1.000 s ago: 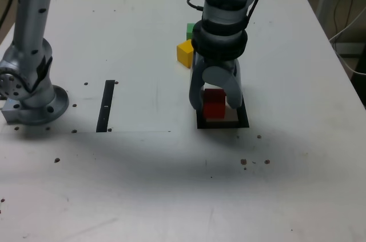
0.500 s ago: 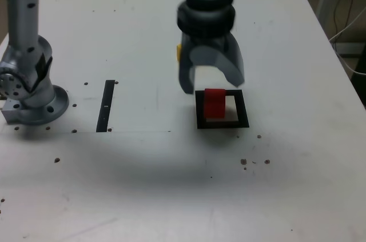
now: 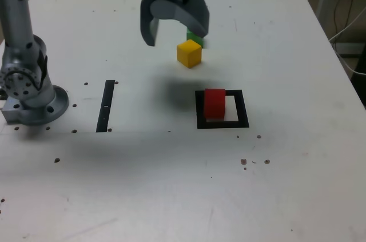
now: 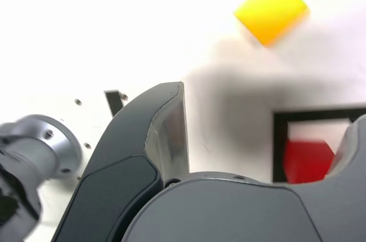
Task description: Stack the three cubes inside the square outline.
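The end effector (image 3: 177, 39) was spread, holding nothing. Relative to the red cube (image 3: 214, 104), the yellow cube (image 3: 189, 54) lay behind, toward the exterior view's left, between it and the end effector.

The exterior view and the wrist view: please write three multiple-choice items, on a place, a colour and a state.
1. Where is the red cube?
A) On the straight black strip
B) Within the square outline
C) Beside the green cube

2. Which colour is the cube nearest to the green one?
A) Red
B) Blue
C) Yellow

3. How are the jaws?
A) Open, with nothing between them
B) Shut on a cube
C) Shut and empty

Key:
1 B: the exterior view shows the red cube inside the border of the square outline, toward that view's left.
2 C: the yellow cube sits by the partly hidden green cube.
3 A: both views show the jaws apart, no cube held.
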`<state>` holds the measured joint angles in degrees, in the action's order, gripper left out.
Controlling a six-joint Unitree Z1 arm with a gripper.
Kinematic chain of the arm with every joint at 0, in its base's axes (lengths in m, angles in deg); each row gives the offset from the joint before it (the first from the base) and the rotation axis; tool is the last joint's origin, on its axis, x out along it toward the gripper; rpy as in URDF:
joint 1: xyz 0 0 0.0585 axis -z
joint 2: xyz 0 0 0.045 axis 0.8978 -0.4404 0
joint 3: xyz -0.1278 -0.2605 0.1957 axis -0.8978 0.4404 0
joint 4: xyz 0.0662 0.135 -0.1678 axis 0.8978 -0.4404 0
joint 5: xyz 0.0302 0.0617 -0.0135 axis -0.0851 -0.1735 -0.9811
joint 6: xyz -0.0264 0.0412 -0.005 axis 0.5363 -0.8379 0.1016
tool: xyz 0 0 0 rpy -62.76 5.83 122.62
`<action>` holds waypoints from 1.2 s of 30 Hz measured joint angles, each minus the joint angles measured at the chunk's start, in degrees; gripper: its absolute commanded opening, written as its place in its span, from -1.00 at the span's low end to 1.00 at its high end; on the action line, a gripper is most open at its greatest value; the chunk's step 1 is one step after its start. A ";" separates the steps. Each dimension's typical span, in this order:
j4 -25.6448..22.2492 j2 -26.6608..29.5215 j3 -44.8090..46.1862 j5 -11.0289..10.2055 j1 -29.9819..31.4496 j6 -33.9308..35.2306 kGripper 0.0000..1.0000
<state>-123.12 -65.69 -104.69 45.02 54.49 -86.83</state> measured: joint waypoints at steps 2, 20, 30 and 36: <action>1.31 0.00 0.02 -1.72 -0.76 -1.38 0.99; 2.98 -4.54 2.77 -5.62 -3.13 -24.26 0.99; 9.53 -8.96 4.32 -6.99 -4.59 -29.81 0.97; 11.92 -10.62 4.32 -6.13 -4.59 -29.89 0.87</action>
<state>-111.20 -76.31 -100.37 38.89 49.90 -116.72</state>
